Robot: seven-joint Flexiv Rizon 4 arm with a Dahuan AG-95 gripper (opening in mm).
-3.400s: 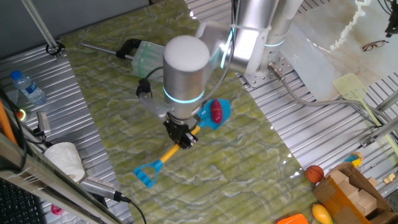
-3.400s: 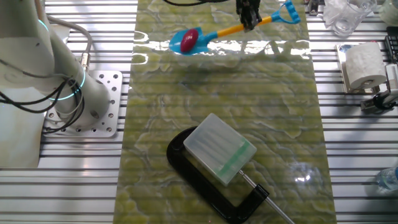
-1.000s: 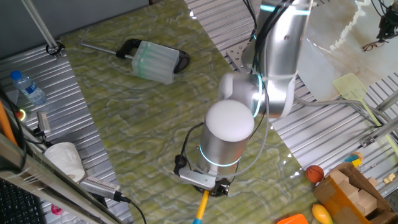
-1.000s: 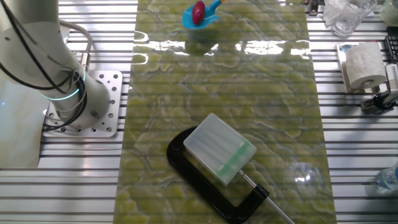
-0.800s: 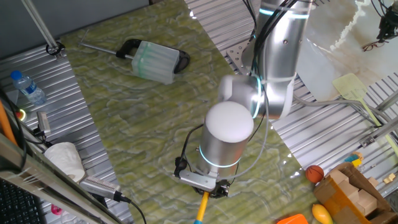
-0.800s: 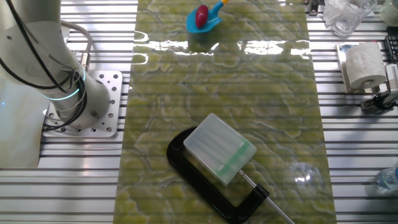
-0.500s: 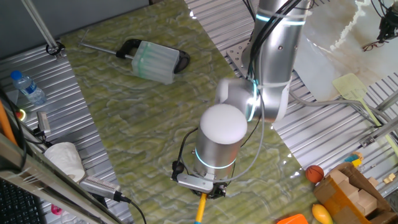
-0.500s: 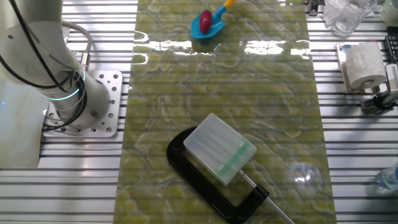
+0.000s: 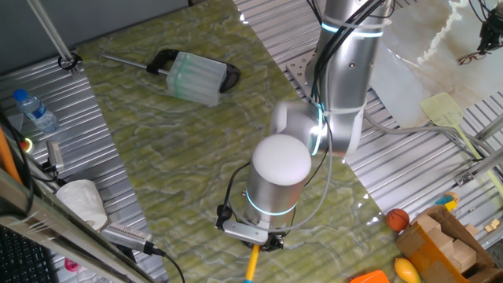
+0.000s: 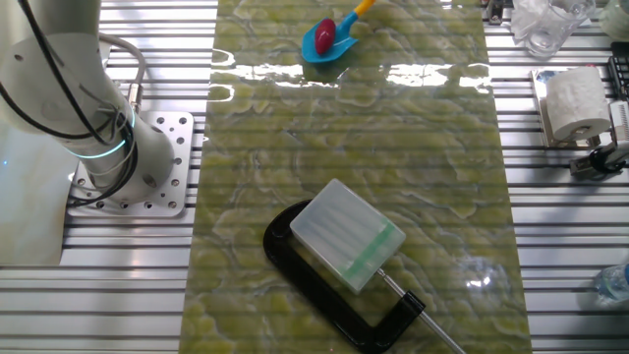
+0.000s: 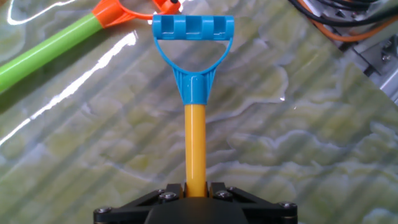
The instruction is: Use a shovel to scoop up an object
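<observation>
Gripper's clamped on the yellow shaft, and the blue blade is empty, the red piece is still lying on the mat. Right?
Not quite. The gripper does clamp the shovel by its yellow shaft, but the blade is not empty: the other fixed view shows the dark red object sitting in the blue blade, not on the mat.
</observation>
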